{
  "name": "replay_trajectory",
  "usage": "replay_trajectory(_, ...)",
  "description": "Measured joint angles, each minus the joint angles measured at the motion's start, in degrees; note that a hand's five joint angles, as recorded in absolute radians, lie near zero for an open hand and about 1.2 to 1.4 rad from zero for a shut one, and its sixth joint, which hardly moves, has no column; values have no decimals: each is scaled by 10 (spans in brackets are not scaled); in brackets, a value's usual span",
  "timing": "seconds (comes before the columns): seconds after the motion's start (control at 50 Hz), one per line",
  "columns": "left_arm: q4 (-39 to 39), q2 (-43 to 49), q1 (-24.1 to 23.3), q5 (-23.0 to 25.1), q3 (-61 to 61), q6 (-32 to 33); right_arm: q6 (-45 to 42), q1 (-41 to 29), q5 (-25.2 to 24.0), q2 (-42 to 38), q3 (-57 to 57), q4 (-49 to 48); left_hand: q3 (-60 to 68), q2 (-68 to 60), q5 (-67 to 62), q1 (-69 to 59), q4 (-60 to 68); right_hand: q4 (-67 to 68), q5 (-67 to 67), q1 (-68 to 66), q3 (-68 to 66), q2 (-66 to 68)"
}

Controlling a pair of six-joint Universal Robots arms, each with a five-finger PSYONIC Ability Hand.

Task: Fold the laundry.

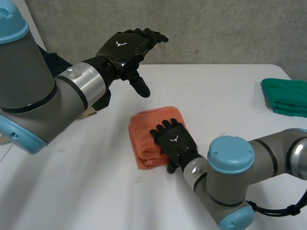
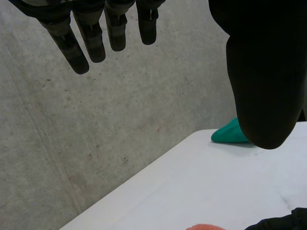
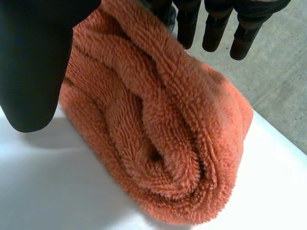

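Note:
A folded orange towel (image 1: 151, 129) lies near the middle of the white table (image 1: 220, 100). My right hand (image 1: 175, 140) rests flat on the towel's near right part, fingers bent down over it. In the right wrist view the thick folded towel (image 3: 163, 129) sits under the palm, with the fingers (image 3: 211, 28) reaching over its far side and the thumb (image 3: 33, 67) beside it. My left hand (image 1: 127, 47) hovers high above the table's far left, open and empty; its fingers (image 2: 91, 40) and thumb (image 2: 264, 81) hang straight in the left wrist view.
A folded green cloth (image 1: 285, 96) lies at the table's far right edge, seen too as the green cloth (image 2: 230, 133) beyond the left thumb. Dark laundry (image 1: 55, 62) sits behind my left arm. A grey concrete wall (image 1: 216, 28) backs the table.

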State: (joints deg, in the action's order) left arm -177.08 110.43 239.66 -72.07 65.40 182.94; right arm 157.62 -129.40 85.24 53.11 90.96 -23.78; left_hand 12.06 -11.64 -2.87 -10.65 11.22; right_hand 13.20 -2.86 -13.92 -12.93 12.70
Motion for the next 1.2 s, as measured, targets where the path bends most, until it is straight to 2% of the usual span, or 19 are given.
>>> replay_trajectory(0.3,-3,4,2,0,-4,-10,-34,-6,18,-40,-33,-50,0,0,0,0,0,2,-7,-2,-3,2)
replay_trajectory(0.4,-3,5,1,0,-3,-13,-40,-10,23,-50,-50,-54,0,0,0,0,0,34,-44,-23,-38,43)
replay_trajectory(0.46,-3,5,1,0,-2,-15,-42,-11,25,-58,-64,-56,0,0,0,0,0,129,-130,-123,-134,135)
replay_trajectory(0.52,-3,4,2,0,-1,-17,-45,-11,27,-69,-81,-56,0,0,0,0,0,400,-374,-392,-404,415)
replay_trajectory(0.56,-2,3,2,0,-1,-19,-46,-11,28,-70,-83,-56,0,0,0,0,0,439,-412,-418,-451,462)
replay_trajectory(0.58,-2,3,3,0,0,-20,-49,-9,30,-77,-96,-56,0,0,0,0,0,532,-484,-442,-526,528)
replay_trajectory(0.82,0,-4,5,0,-22,-35,-42,17,39,-58,-158,-114,0,0,0,0,0,550,-484,-442,-529,528)
replay_trajectory(1.04,6,-20,1,0,-49,-53,-11,143,70,-75,-357,-122,0,0,0,0,0,551,-484,-442,-533,528)
replay_trajectory(1.2,6,-24,1,4,-52,-57,5,273,69,-152,-543,-91,0,0,0,0,0,551,-495,-442,-534,529)
